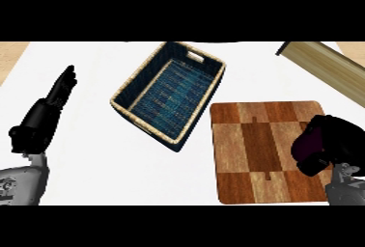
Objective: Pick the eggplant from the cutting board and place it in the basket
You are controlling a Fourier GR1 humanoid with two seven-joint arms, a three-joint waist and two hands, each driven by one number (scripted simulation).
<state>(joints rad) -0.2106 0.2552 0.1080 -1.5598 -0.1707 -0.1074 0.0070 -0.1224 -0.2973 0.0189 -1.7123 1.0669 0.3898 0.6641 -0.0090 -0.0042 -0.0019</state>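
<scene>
**Right hand closed on the eggplant at the board's edge**

From where I stand, the right hand (333, 131) sits over the right edge of the cutting board (251, 153), about halfway along it. Its black fingers are curled tight into a ball. Inside that curl is a dark, glossy purple mass, the eggplant (304, 144). It is so nearly the colour of the fingers that I can't make out its full shape. I also can't tell whether it is touching the wood or held just clear of it.

The board is a rounded rectangle of warm wood, laid up in alternating light and reddish-brown blocks. It lies flat on the smooth white counter (92, 183).

Just to its left, almost meeting its far left corner, is the basket (134, 82). It is a deep oblong tray of dark blue weave with a pale straw rim and a cut-out handle in its far end wall. It lies at a slant across the counter.

Well to the left, the left hand (51, 103) is flat and open, fingers straight and pointing away, holding nothing.

At the far right a pale, grained wooden plank (324, 62) lies at an angle.
</scene>
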